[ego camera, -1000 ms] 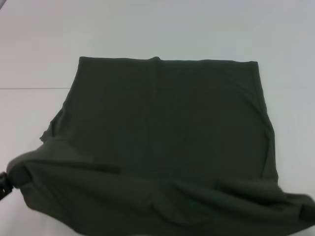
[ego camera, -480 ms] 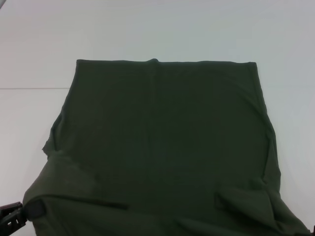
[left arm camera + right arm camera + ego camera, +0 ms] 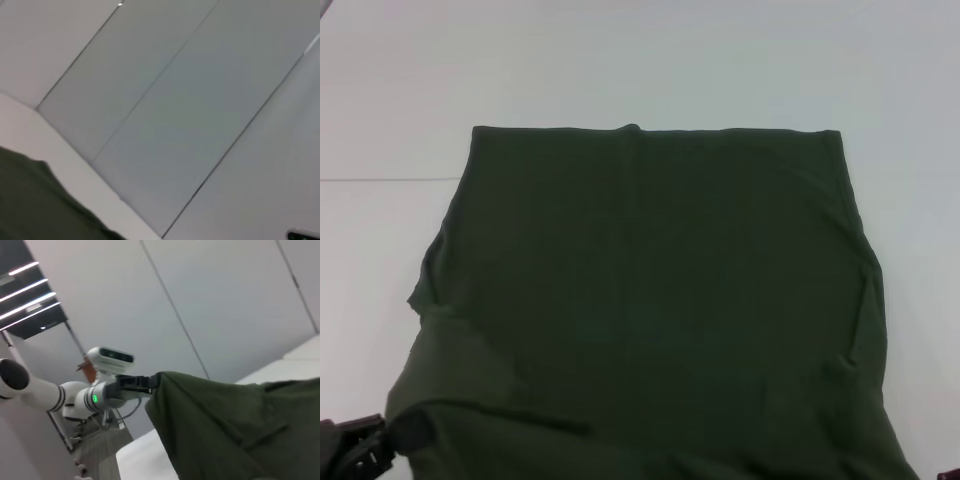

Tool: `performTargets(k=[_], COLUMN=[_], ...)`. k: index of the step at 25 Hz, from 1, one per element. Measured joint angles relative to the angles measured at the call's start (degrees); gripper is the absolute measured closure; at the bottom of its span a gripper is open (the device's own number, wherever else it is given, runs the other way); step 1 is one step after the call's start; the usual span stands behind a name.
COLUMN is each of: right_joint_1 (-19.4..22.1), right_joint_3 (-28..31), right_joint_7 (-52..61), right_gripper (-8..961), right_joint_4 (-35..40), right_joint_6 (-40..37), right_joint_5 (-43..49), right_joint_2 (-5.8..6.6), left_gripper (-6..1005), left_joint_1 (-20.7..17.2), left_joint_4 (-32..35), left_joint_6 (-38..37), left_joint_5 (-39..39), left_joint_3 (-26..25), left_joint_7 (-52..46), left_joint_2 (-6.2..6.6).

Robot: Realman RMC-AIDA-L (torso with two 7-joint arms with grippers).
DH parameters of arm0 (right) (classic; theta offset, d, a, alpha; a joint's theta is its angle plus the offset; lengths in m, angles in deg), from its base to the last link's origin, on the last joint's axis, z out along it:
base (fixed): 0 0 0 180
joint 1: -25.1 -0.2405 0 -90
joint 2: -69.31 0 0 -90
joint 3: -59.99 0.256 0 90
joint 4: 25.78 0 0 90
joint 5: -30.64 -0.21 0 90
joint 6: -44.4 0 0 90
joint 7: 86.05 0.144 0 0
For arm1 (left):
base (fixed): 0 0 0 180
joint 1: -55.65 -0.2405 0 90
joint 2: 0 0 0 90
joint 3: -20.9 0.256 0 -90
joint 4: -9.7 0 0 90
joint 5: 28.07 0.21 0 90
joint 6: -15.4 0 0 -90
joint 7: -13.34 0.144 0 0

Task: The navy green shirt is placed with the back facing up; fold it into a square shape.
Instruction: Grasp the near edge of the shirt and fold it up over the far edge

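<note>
While lifted at its near edge, the olive green shirt (image 3: 650,300) lies spread across the white counter (image 3: 640,60), far hem running straight from 10 to 2 o'clock in the head view, near corners raised toward 7 and 5 o'clock. Looks already narrowed into a rough rectangle, no sleeves sticking out at the sides, so the sideways folds judged done. Left claw (image 3: 375,445) at 7 o'clock, black fingers clamped on the near left corner of the cloth; confirmed from the right wrist view, with the same left claw (image 3: 145,382) pinching the draped corner and the fabric hanging below it. Right claw barely showing at the 5 o'clock corner of the head view, own fingers not shown anywhere, so cannot tell whether pinching the near right corner or not, though that corner seems held up just the same. Left wrist view showing only a dark edge of shirt against wall panels. Remaining, by judgement: carrying the raised near edge over toward 12 o'clock, laying it on the far hem, releasing, and smoothing into a square. Roughly past halfway, final lengthwise fold not yet laid down.
</note>
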Motion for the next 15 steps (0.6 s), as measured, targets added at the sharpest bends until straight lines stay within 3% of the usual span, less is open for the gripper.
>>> performTargets(k=[6, 11, 15], right_joint_1=[0.8, 1.5, 1.7], right_joint_3=[-2.5, -5.8, -4.1], right_joint_7=[-2.0, -2.1, -1.2], right_gripper=[916, 916, 916], right_joint_4=[0.0, 0.0, 0.0], right_joint_6=[-0.1, 0.0, 0.3], right_joint_5=[-6.3, -8.7, -10.4], right_joint_2=[-0.78, -0.65, -0.79], left_gripper=[972, 972, 972], left_joint_1=[-0.6, -1.3, -1.4], left_joint_4=[-0.6, -0.4, -0.8], left_joint_6=[-0.1, -0.1, -0.1], left_joint_5=[-5.8, -5.9, -7.0], left_joint_3=[4.8, 5.7, 3.9], left_joint_7=[1.7, 2.4, 2.5], left_joint_2=[-0.7, -1.0, -1.06])
